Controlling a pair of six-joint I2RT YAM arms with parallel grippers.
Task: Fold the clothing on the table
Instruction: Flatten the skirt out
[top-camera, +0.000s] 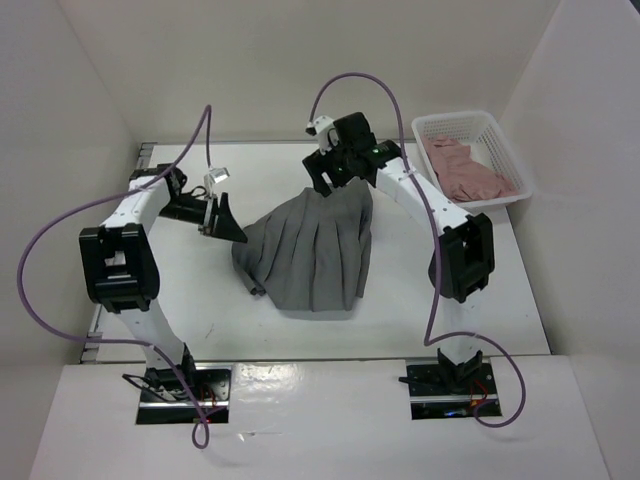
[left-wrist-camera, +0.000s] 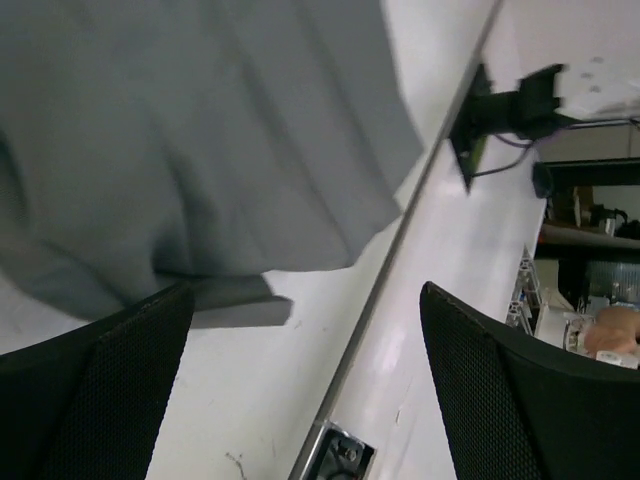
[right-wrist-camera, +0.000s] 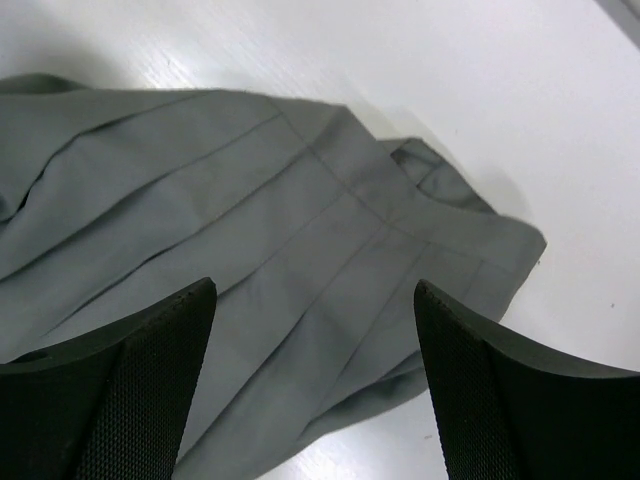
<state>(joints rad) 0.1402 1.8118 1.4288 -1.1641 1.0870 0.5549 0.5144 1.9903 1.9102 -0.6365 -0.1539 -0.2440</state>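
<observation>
Table (top-camera: 400, 320): white, walled in on three sides. Your two arms are bolted at its near edge.

Skirt (top-camera: 310, 255): dark grey and pleated, it lies about mid-table between the arms. The narrow waistband end points to the far side and the wide hem toward you. The pleats run lengthwise. The left edge is rumpled, with a bit of fabric doubled over near the hem corner. It is not lying fully flat.

Basket (top-camera: 470, 118): white mesh, at the far right corner of the table, well apart from the skirt. A pink garment (top-camera: 465, 170) is bunched inside it.

Right gripper (top-camera: 330, 185): it sits over the waistband end. From the wrist view you see the right gripper (right-wrist-camera: 312, 290) with its fingers spread wide and released. The skirt (right-wrist-camera: 250, 250) shows in the gap below them, with nothing pinched. One waistband corner is turned, showing a lower layer poking out beside it.

Left gripper (top-camera: 225, 210): it is just beside the skirt's left edge, angled in toward it. From the wrist view, the left gripper (left-wrist-camera: 305, 300) is likewise wide apart and holding nothing. The skirt (left-wrist-camera: 200, 130) fills the upper left, and a folded flap of its edge lies right by one finger (left-wrist-camera: 110, 390). You cannot tell whether they touch.
</observation>
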